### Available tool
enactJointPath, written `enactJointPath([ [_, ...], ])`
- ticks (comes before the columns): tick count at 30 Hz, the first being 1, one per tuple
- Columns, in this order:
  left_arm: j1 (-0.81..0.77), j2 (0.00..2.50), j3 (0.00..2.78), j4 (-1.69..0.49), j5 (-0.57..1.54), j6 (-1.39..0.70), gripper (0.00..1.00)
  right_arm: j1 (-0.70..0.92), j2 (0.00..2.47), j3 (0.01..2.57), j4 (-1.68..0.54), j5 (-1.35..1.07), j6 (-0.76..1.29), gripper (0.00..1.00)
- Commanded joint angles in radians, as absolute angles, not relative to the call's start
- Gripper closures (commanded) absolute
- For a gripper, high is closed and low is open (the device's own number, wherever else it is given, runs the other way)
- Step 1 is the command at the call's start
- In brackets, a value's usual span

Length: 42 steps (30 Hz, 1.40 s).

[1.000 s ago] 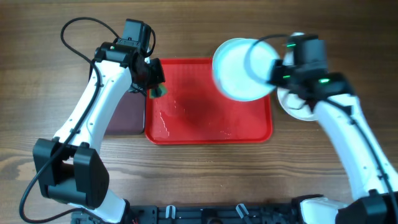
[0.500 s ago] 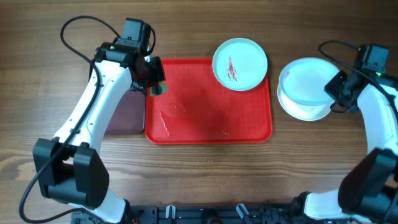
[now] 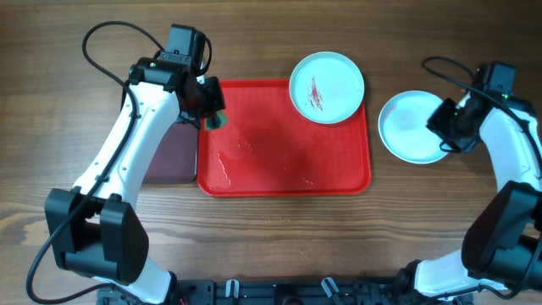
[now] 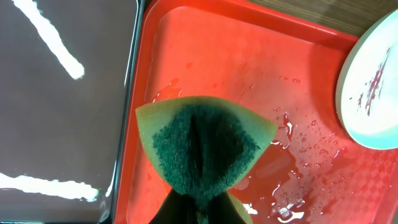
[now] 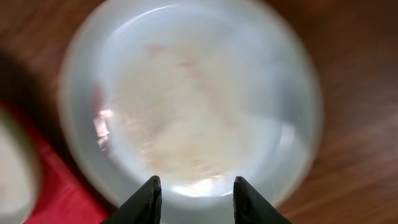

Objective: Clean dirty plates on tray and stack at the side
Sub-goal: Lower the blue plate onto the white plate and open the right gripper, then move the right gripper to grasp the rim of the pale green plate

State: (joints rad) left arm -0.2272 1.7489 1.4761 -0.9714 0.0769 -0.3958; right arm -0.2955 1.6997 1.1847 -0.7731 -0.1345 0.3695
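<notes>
The red tray (image 3: 284, 161) lies in the middle of the table, wet with droplets. A pale turquoise plate (image 3: 327, 87) with a red-brown smear sits on its back right corner and shows at the right edge of the left wrist view (image 4: 373, 93). Another pale plate (image 3: 406, 127) lies flat on a third plate right of the tray and fills the right wrist view (image 5: 193, 93). The plate under it is hidden. My left gripper (image 3: 212, 119) is shut on a green sponge (image 4: 205, 146) above the tray's back left corner. My right gripper (image 5: 196, 186) is open over that plate's right rim.
A dark brown-black tray (image 3: 174, 157) lies against the red tray's left side and shows wet streaks in the left wrist view (image 4: 62, 112). Bare wooden table surrounds both trays. The right arm's cable loops behind the right-hand plate.
My right gripper carried a pale plate from over the tray to the right side, set it down flat and let go. The left arm and sponge have not moved.
</notes>
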Motion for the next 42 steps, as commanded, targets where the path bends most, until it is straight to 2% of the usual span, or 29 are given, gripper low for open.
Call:
enactJointPath([
  [1, -0.224, 1.759, 1.472, -0.961, 0.085, -0.405, 0.96, -0.178, 1.664, 1.220, -0.713, -0.392, 0.331, 0.62],
  [5, -0.224, 1.776, 1.472, -0.954, 0.085, -0.405, 0.96, -0.015, 1.673, 1.204, -0.588, -0.312, 0.467, 0.54],
  [8, -0.225, 1.797, 1.472, -0.955, 0.086, -0.405, 0.96, 0.085, 1.713, 1.201, -0.557, -0.158, 0.572, 0.53],
  [13, -0.225, 1.826, 1.472, -0.944, 0.086, -0.405, 0.96, 0.173, 1.809, 1.201, -0.506, -0.059, 0.617, 0.57],
  [19, -0.225, 1.827, 1.472, -0.938, 0.086, -0.405, 0.96, 0.182, 1.889, 1.201, -0.501, -0.066, 0.656, 0.62],
  [21, -0.225, 1.827, 1.472, -0.935, 0.086, -0.405, 0.96, 0.182, 1.890, 1.201, -0.501, -0.066, 0.654, 0.68],
  [23, -0.225, 1.827, 1.472, -0.928, 0.086, -0.405, 0.96, 0.182, 1.892, 1.198, -0.500, -0.061, 0.651, 0.77],
  [24, -0.225, 1.827, 1.472, -0.922, 0.086, -0.405, 0.96, 0.182, 1.893, 1.192, -0.496, -0.059, 0.650, 0.85],
  [26, -0.225, 1.827, 1.472, -0.915, 0.086, -0.405, 0.96, 0.182, 1.895, 1.173, -0.491, -0.059, 0.650, 0.89],
  [28, -0.225, 1.827, 1.472, -0.915, 0.086, -0.405, 0.96, 0.182, 1.895, 1.159, -0.488, -0.059, 0.650, 0.89],
  [32, -0.225, 1.827, 1.472, -0.913, 0.086, -0.405, 0.96, 0.182, 1.895, 1.157, -0.467, -0.059, 0.635, 0.75],
  [33, -0.225, 1.827, 1.472, -0.913, 0.086, -0.405, 0.96, 0.182, 1.900, 1.157, -0.462, -0.059, 0.630, 0.74],
  [39, -0.225, 1.827, 1.472, -0.913, 0.086, -0.405, 0.96, 0.182, 1.919, 1.157, -0.455, -0.064, 0.628, 0.86],
  [42, -0.225, 1.827, 1.472, -0.913, 0.086, -0.405, 0.96, 0.182, 1.919, 1.157, -0.454, -0.064, 0.625, 0.89],
])
